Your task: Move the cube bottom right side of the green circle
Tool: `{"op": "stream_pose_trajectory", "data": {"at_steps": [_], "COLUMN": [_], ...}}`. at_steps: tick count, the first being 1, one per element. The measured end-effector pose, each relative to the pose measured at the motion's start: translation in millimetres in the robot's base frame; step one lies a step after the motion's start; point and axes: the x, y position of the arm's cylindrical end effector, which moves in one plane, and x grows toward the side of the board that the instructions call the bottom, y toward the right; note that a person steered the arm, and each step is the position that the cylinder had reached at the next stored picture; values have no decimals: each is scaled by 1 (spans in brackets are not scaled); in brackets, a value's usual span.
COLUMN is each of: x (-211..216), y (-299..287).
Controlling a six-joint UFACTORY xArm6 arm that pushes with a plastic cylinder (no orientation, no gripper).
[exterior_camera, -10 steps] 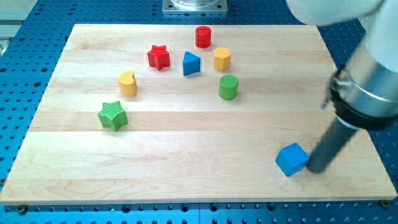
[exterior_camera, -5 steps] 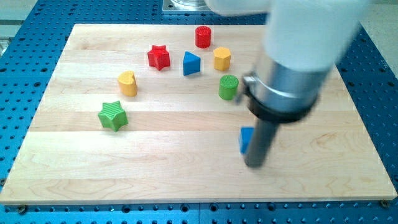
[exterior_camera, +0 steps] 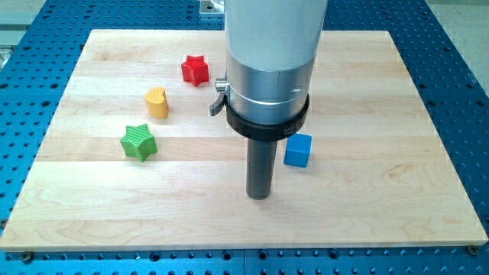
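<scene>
The blue cube [exterior_camera: 298,150] lies on the wooden board [exterior_camera: 382,176], right of centre. My tip [exterior_camera: 260,195] rests on the board just to the cube's lower left, a short gap apart from it. The arm's wide grey body hides the green circle, so it does not show. The blue triangle, the red cylinder and the orange block are hidden behind the arm too.
A red star [exterior_camera: 195,69] lies at the upper left. A yellow block [exterior_camera: 157,101] lies below and left of it. A green star [exterior_camera: 138,142] lies further down on the left.
The blue cube has gone up and left from the lower right corner to right of centre. My arm has swept left and now covers the green circle and the blocks near it.
</scene>
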Motion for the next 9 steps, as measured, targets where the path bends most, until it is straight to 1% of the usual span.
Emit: {"op": "stream_pose_trajectory", "data": {"at_steps": [2,4,5,7,8,9], "x": [0,-44,-52,-54,-41,9], "y": [0,-4,-10,-10,-13,-2]}}
